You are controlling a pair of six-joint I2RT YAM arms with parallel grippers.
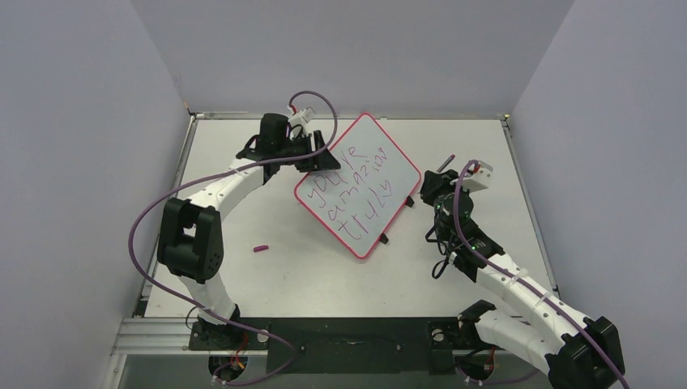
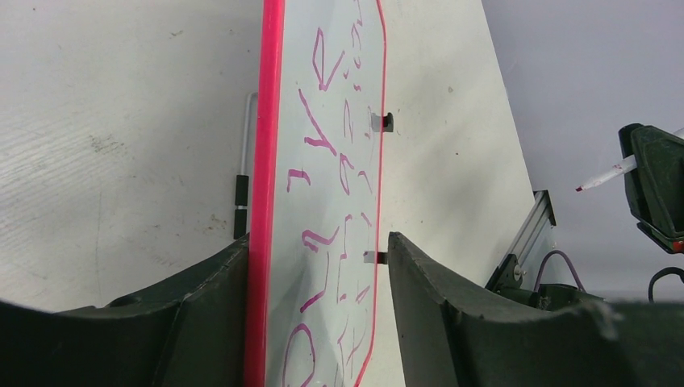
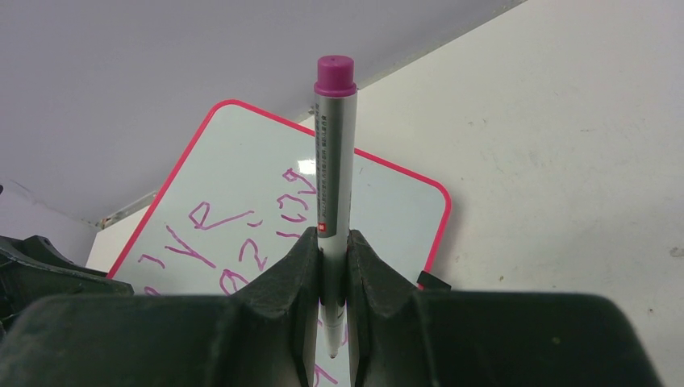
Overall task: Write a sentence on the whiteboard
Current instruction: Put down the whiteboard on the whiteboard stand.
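Left wrist: left gripper [image 2: 316, 242] jaws apart, board [image 2: 266, 121] edge-on between them, rim at or just beside one finger, clear gap at the other; contact can't be told. Board looks propped on wire leg [image 2: 244, 129] behind it. Sentence [image 2: 316, 137] runs past the fingertips, three lines, so writing looks done. Risks: a skewed pull-out drags the rim and tips or slides the board; a finger brushing the face smears ink. Farther off, right gripper [image 3: 332, 242] clamped on pen [image 3: 335, 137], tip bare; a stray swing marks the board

We see the whiteboard [image 1: 369, 136] turned cornerwise, the sentence [image 1: 356, 190] in three lines, our left gripper [image 1: 312, 154] at its upper-left edge.
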